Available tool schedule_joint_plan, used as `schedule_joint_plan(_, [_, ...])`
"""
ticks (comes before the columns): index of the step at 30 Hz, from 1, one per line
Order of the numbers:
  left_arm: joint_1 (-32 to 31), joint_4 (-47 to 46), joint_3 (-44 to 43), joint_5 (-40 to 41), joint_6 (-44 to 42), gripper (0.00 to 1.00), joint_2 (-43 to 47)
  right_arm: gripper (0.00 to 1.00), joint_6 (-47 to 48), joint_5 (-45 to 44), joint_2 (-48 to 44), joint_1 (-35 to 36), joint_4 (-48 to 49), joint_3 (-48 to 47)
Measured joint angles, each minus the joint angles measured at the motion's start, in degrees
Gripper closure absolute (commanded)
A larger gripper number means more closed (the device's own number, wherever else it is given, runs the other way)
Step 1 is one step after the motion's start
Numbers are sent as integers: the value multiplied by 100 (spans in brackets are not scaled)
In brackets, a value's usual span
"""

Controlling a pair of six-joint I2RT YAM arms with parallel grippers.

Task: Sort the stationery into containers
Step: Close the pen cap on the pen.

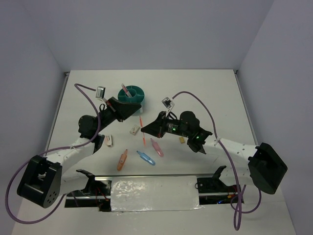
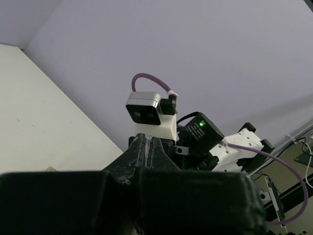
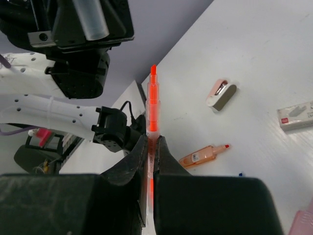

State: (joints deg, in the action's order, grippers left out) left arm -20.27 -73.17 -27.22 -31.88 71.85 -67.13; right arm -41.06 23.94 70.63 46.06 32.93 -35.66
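The round teal container stands at the back of the table with a pink pen upright in it. Just right of it, my left gripper is shut on a thin grey pen, whose barrel also shows in the right wrist view. My right gripper is shut on a thin orange pen held off the table. Loose on the table lie an orange marker, a blue marker, a pink marker and a white eraser.
A small tan eraser lies under the right arm. A pink-and-white item sits by the left arm. The two wrists are close together near the table's middle. A plastic-covered panel runs along the near edge.
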Motion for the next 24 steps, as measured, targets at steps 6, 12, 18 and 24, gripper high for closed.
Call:
schedule_joint_plan(6, [0, 26, 0, 138, -243, 100, 225, 100, 76, -151, 0, 160, -101, -98])
schedule_joint_plan(12, [0, 96, 4, 210, -431, 100, 492, 100, 155, -354, -22, 160, -278, -125])
schedule_joint_plan(18, [0, 245, 83, 271, -509, 100, 525, 100, 243, -361, -144, 170, -363, -238])
schedule_joint_plan(24, [0, 214, 87, 304, -560, 100, 446, 100, 328, -356, -249, 186, -356, -271])
